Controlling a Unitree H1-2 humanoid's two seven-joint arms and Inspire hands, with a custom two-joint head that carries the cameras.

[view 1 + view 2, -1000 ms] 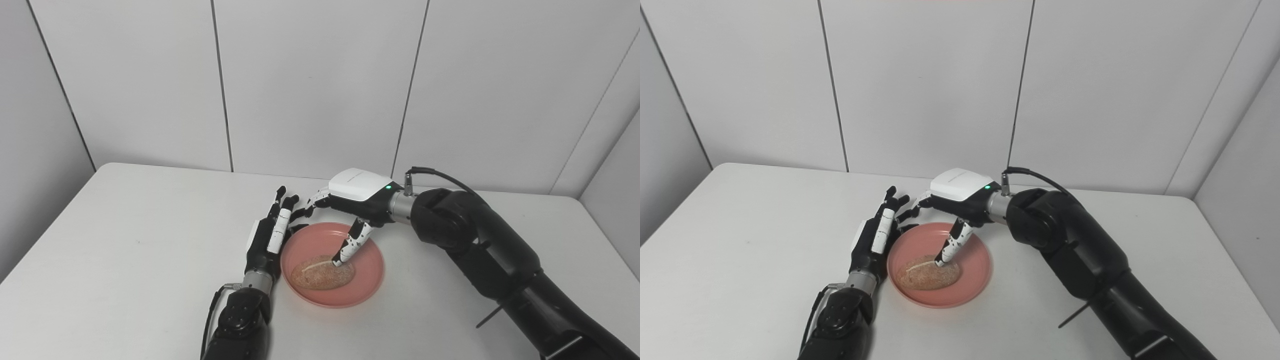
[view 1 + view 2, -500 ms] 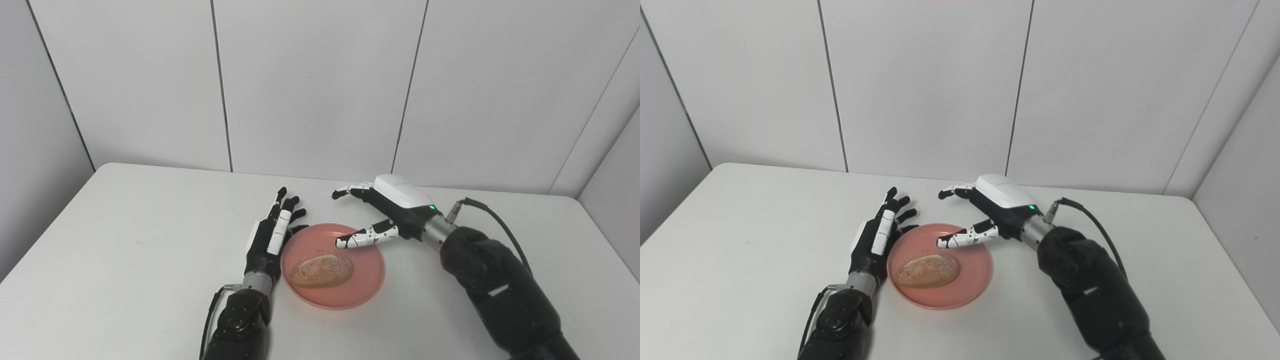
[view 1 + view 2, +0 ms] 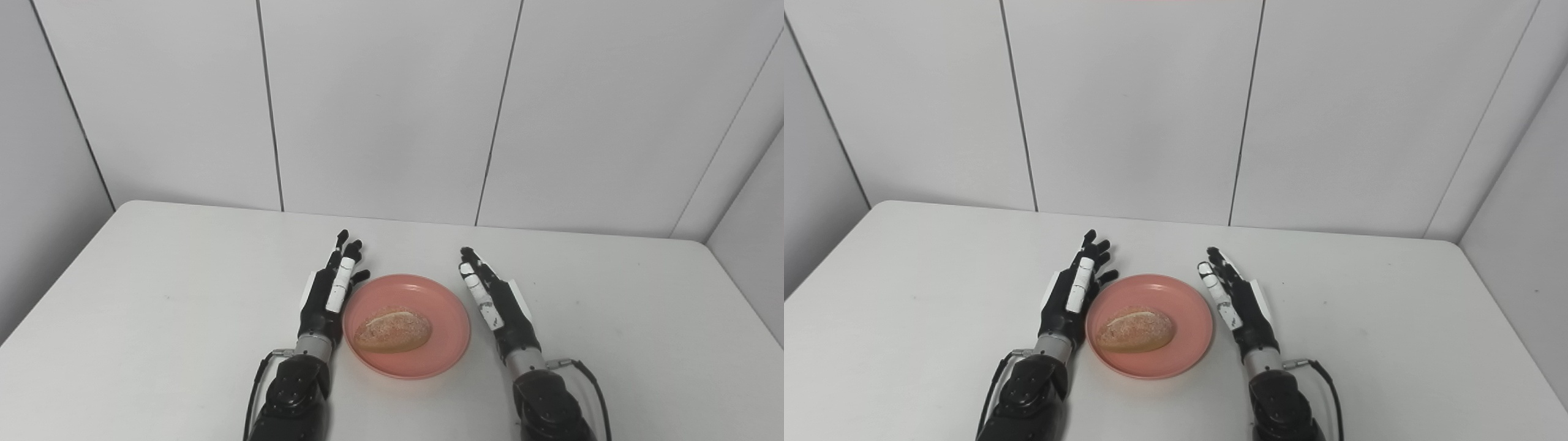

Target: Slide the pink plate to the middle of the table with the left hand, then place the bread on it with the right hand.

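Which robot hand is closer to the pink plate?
The left hand. It sits right against the pink plate rim, while the right hand rests with a strip of table showing between.

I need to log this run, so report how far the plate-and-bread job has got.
Done, by the look of it: the pink plate sits near the middle of the table, and the bread lies on it. Nothing is in hand: the left hand lies open beside the plate's left rim, and the right hand is open, clear of its right rim. Nothing visible is left to do.
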